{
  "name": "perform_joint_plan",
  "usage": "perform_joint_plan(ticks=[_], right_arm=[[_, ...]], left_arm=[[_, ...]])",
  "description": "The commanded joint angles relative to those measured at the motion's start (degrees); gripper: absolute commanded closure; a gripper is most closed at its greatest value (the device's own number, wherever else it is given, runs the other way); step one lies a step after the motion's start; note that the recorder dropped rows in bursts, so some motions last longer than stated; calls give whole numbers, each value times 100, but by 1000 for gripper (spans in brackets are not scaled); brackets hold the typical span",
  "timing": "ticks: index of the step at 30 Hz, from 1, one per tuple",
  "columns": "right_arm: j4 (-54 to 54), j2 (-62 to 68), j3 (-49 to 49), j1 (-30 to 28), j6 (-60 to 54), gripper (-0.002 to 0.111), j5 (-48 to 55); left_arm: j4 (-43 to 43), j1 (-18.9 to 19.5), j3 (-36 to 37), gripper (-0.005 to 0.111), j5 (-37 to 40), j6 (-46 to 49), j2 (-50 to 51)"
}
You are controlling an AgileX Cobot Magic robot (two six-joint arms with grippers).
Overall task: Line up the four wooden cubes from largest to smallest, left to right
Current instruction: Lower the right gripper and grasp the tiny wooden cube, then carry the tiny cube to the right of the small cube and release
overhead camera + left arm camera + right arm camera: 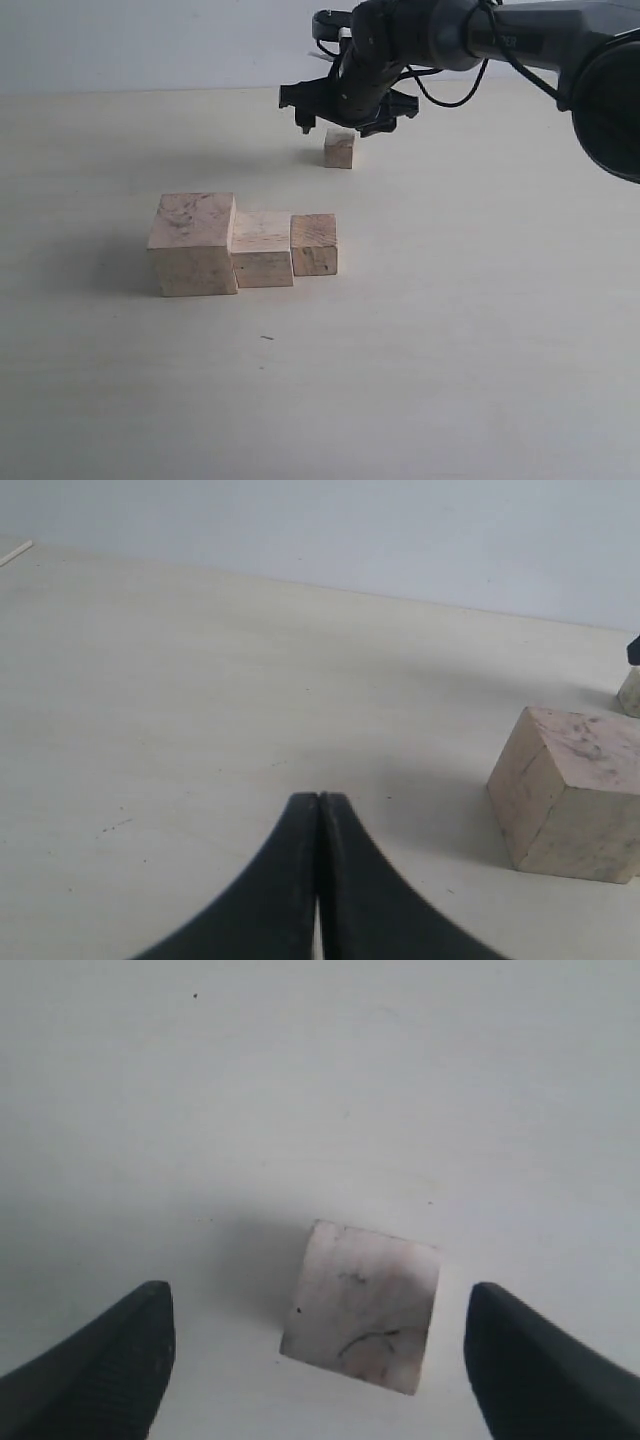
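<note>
Arm pose first: we saw the right arm (520,40) coming in from the upper right of the exterior view and reaching toward the middle. Its wrist was bent down, so the right end effector (345,128) pointed at the surface (450,330). Jaws stood wide, nothing gripped. It hung just above the smallest cube (340,148). In the right wrist view that cube sat between the two fingers with bare surface on both sides and no contact, and it was turned a bit off the finger line.

The left end effector (318,805) was closed tight, fingers pressed together with nothing between them, well above bare surface. Its wrist view also showed the largest cube (193,243) beyond the fingers, apart from them.

The other three cubes sat in a row nearer the camera:
- largest cube on the left
- second cube (262,248) touching its right side
- third cube (314,244) touching the right of that

Sizes stepped down left to right. Front faces weren't flush; the bigger ones came nearer the camera. The smallest cube was well behind the row and a little right of the third cube, upright on the surface.

The surface was pale cream and matte, with a few small dark specks and soft shadows beside the cubes. A plain light wall (150,45) ran behind its far edge.
</note>
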Motion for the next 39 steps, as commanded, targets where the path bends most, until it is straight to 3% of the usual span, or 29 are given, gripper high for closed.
perform_joint_plan(ticks=[1,6,8,11,17,22,23,32,39], right_arm=[[-68,163,-43,-9,47,36,-150],[-101,211,-43,-9,47,38,-395],[-393,211,-43,-48,311,42,-421],[-664,211,-43,-157,545,63,-189],[-639,211,-43,-208,581,72,420],[-627,175,-43,-208,-91,106,761],[-606,149,-43,-208,-213,108,859],[247,-482,139,-208,-2637,108,1839],[429,-1736,1714,-208,-3247,108,964]], left_arm=[[-28,-6,20,107,-32,20,-25],[-28,-6,20,107,-32,20,-25],[-28,-6,20,107,-32,20,-25],[-28,-6,20,107,-32,20,-25],[-28,-6,20,107,-32,20,-25],[-28,-6,20,107,-32,20,-25],[-28,-6,20,107,-32,20,-25],[-28,-6,20,107,-32,20,-25],[-28,-6,20,107,-32,20,-25]])
